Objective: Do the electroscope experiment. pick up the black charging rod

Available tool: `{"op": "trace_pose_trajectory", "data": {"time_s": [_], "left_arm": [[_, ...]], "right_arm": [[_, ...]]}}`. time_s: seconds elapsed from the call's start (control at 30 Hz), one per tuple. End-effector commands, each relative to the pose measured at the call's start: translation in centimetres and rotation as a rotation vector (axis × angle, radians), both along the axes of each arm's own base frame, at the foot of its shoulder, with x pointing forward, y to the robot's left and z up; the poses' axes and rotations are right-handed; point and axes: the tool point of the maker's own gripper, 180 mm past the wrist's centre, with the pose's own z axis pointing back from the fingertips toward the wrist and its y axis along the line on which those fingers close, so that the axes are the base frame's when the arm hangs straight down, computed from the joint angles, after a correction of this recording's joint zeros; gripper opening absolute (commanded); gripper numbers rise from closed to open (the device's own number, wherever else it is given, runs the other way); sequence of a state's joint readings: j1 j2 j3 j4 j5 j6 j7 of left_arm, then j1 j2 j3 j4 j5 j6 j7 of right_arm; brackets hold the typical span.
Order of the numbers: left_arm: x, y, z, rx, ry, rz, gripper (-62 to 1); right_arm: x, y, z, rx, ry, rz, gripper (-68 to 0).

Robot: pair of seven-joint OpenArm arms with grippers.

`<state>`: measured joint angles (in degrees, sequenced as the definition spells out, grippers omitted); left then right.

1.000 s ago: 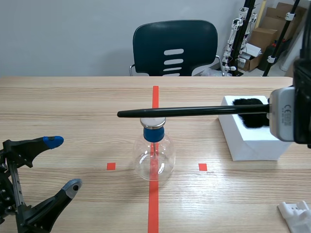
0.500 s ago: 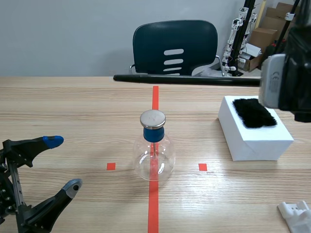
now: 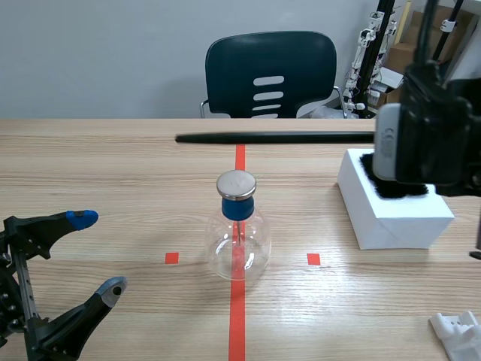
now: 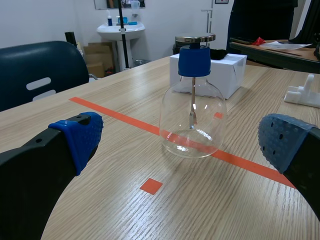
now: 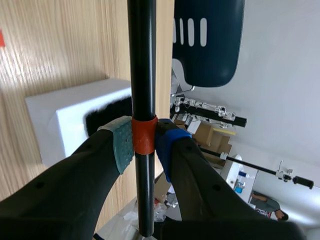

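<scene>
The black charging rod (image 3: 274,138) lies level in the air, above and behind the electroscope flask (image 3: 237,237). My right gripper (image 5: 144,138) is shut on the black charging rod (image 5: 142,65) at its red band. In the scene view the right arm's wrist (image 3: 421,143) hides that grip. The flask (image 4: 193,107) has a blue stopper and a metal disc on top, and stands ahead of my left gripper (image 4: 185,145). Low at the near left, the left gripper (image 3: 101,256) is open and holds nothing.
A white block (image 3: 394,207) with a black fur pad (image 3: 376,180) on top stands right of the flask, partly behind the right arm. A white plastic piece (image 3: 458,335) lies at the near right corner. A dark chair (image 3: 270,75) stands beyond the table's far edge.
The right arm lifted the rod from just above the flask's disc to higher and farther back, then moved left and dropped slightly in front of the white block. The left arm stayed still.
</scene>
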<state>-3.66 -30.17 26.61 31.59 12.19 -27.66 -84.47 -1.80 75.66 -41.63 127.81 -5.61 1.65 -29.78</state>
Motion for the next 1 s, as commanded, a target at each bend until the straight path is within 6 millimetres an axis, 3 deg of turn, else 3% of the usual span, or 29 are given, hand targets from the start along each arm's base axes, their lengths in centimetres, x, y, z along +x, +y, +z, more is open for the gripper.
{"op": "trace_pose_trajectory", "data": {"time_s": [0.0,0.27,0.47,0.77,0.97], "left_arm": [[0.2,0.2,0.8,-0.02,-0.024,0.003,1.4],[0.2,0.2,0.8,-0.02,-0.024,0.003,1.4],[0.2,0.2,0.8,-0.02,-0.024,0.003,1.4],[0.2,0.2,0.8,-0.02,-0.024,0.003,1.4],[0.2,0.2,0.8,-0.021,-0.024,0.003,1.4]], "right_arm": [[0.8,0.7,1.6,0.017,-0.047,0.008,-66.9],[1.4,1.6,1.7,0.014,-0.052,-0.019,-66.9],[1.9,-0.2,1.4,-0.02,-0.04,-0.137,-66.9],[0.7,-2.8,0.7,-0.033,-0.023,-0.203,-66.9],[-1.7,-2.6,-0.4,-0.092,0.0,-0.145,-66.9]]}}
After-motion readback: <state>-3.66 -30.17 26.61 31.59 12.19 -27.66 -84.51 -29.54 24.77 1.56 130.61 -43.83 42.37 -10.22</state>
